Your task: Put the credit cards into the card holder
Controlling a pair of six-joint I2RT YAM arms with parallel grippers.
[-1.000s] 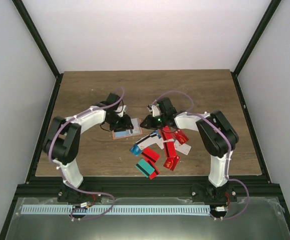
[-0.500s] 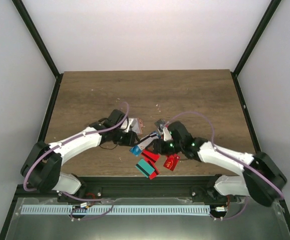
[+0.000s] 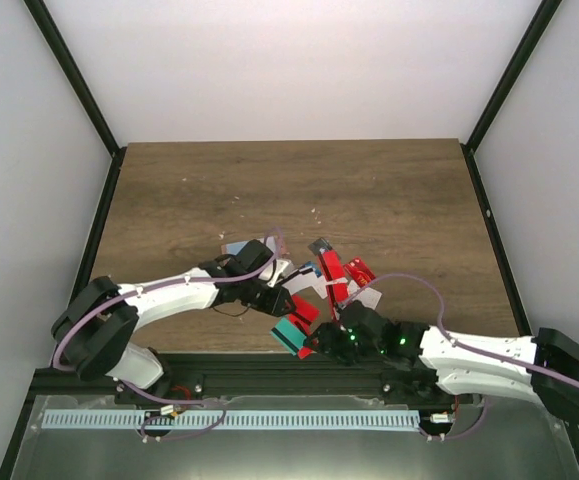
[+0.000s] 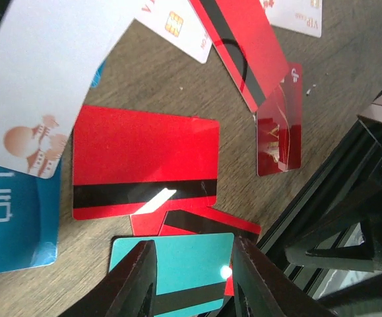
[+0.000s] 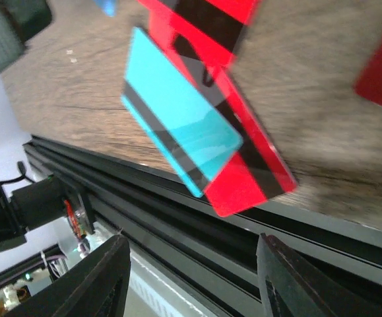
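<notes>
Here the credit cards [image 3: 331,285] lie loose in a small scatter on the wooden table [image 3: 369,190], close to its near edge and between the two arms. Most are red. From the left wrist view, a red card with a black stripe [image 4: 144,158] lies flat in the middle. A white card with an orange drawing [image 4: 42,79] overlaps its left side, and a blue card marked VIP [image 4: 12,224] sits under that. Just below the striped card is a teal card [image 4: 177,261], resting partly on another red card [image 5: 250,175] right at the table's edge. More red and white cards lie further out.

The card holder [image 3: 235,247] is hard to make out. Only a small salmon and pale blue patch shows past the left arm's wrist, just left of the scatter, and the arm hides the rest.

The left gripper [image 4: 194,249] hangs low over the teal card with its jaws a narrow way apart. Nothing is between them, and whether the tips touch the card cannot be told.

The right gripper [image 5: 192,241] reaches along the near edge, over the black frame rail [image 5: 197,218] just beside the teal card. Its jaws are wide apart and hold nothing.
</notes>
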